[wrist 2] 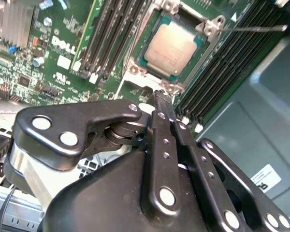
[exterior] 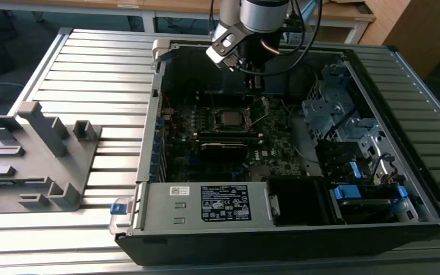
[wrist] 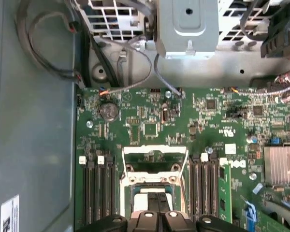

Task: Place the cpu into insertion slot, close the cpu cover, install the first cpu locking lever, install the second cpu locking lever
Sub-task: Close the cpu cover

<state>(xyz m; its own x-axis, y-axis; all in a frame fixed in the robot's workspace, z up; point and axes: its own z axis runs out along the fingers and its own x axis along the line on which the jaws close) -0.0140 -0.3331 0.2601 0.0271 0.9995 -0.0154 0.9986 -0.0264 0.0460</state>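
The cpu [wrist 2: 173, 48] lies flat in the insertion slot [wrist 2: 209, 30] on the green motherboard, its silver top showing; it is also the pale square [exterior: 230, 119] in the exterior view. The cpu cover [wrist: 154, 151], a silver frame with a square cut-out, is swung open off the chip, with green board showing through it. A thin wire locking lever [wrist 2: 253, 28] sticks out to one side of the slot. My gripper [wrist 2: 163, 96] hangs a little above the slot's edge with its black fingers together and nothing between them; in the exterior view the gripper [exterior: 254, 86] is just behind the slot.
The open computer case [exterior: 147, 143] lies on a slatted metal table. Black memory slots [wrist: 96, 193] flank the socket on both sides. Drive cages and cables [exterior: 342, 114] fill the case at the exterior view's right. A grey fixture [exterior: 36, 154] stands outside, at the exterior view's left.
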